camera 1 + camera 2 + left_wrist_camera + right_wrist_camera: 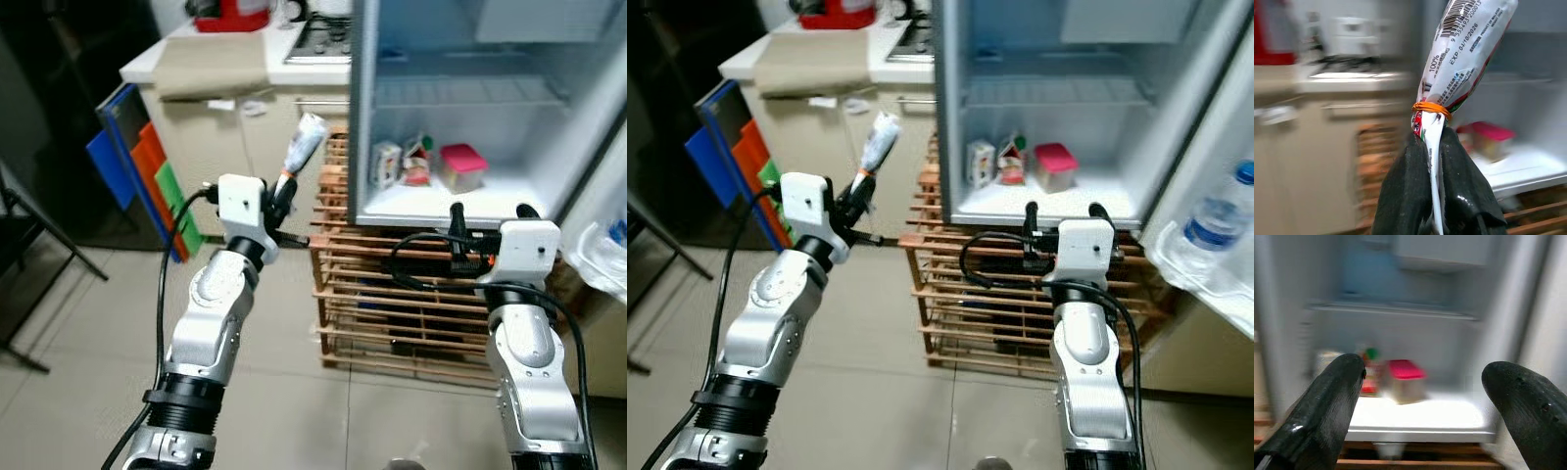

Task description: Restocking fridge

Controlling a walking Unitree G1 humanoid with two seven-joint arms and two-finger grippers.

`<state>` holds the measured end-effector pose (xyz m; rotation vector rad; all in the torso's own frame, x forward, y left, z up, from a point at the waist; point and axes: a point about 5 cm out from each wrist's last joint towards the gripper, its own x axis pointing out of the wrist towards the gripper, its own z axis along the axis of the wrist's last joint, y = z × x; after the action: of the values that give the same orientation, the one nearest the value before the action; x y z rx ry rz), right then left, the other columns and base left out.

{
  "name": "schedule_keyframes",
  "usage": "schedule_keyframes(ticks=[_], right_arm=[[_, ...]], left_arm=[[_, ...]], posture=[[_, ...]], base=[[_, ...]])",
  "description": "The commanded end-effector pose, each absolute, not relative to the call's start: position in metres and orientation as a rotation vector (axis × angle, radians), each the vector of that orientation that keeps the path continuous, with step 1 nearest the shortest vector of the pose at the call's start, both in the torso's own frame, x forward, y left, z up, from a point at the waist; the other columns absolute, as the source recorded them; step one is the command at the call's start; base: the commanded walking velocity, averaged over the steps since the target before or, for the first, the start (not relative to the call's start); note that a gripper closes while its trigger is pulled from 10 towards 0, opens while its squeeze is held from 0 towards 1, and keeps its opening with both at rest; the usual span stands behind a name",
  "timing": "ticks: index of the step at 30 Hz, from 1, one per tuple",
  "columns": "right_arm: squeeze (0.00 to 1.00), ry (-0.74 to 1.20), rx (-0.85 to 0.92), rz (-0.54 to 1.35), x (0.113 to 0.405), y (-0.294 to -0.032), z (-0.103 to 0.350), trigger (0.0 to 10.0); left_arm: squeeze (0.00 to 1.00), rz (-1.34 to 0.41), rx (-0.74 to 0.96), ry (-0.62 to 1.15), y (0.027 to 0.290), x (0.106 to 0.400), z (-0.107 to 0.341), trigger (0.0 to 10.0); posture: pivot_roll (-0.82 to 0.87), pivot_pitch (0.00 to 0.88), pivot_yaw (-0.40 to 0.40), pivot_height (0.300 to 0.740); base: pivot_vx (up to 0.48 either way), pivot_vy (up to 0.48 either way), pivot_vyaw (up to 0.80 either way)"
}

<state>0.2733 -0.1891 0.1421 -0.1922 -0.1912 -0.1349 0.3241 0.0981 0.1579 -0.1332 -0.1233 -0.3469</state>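
Left wrist view: left hand [1435, 196] clenched on a banded packet [1462, 54], short of the fridge [470, 211]. Right hand [1430, 401] released, empty. Carrying step; next likely calls for reaching onto the shelf [441, 204].

- The right gripper [1427, 396] has its two black fingers [1327, 406] wide apart, one at each lower corner of the picture.
- Between the fingers there is the open fridge [1415, 333], and the whole picture is blurred.
- A white bottom shelf [1425, 418] of the fridge carries three things, which stand near each other towards one side.
- One is a clear container with a pink-red lid [1406, 380].
- Just beside it is a small item with a green top and red on it [1370, 372]; I cannot tell what it is.
- Next comes a pale carton [1326, 363], partly hidden by one finger.
- Above them a wire shelf [1396, 309] crosses the fridge.
- Below the white shelf, brown wooden slats [1415, 463] are visible.
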Motion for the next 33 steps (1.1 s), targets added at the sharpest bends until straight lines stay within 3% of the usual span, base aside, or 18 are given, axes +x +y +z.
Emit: schedule_keyframes(ticks=[1,11,16,29,33], right_arm=[[0.63,-0.22,-0.205,-0.137,0.278,-0.191,0.149,10.0],[0.64,-0.205,-0.215,-0.023,0.292,-0.177,0.147,10.0],[0.64,-0.208,-0.208,-0.011,0.295,-0.173,0.147,10.0],[0.65,-0.205,-0.201,-0.052,0.292,-0.175,0.143,10.0],[0.64,-0.197,-0.199,-0.047,0.292,-0.174,0.141,10.0]], left_arm=[[0.0,-0.353,-0.128,-0.124,0.093,0.327,0.16,10.0],[0.0,-0.298,-0.179,-0.109,0.099,0.325,0.157,10.0],[0.0,-0.312,-0.198,-0.106,0.096,0.322,0.156,10.0],[0.0,-0.386,-0.17,-0.084,0.091,0.327,0.158,10.0],[0.0,-0.396,-0.165,-0.088,0.09,0.329,0.159,10.0]], posture=[[-0.18,0.0,0.031,0.74],[-0.1,0.0,-0.038,0.74],[-0.1,0.0,-0.032,0.74],[-0.13,0.0,0.018,0.74],[-0.13,0.0,0.024,0.74]], base=[[0.0,0.0,0.0],[0.0,0.0,-0.33],[0.0,0.0,0.0],[0.0,0.0,-0.78],[0.0,0.0,-0.14]])
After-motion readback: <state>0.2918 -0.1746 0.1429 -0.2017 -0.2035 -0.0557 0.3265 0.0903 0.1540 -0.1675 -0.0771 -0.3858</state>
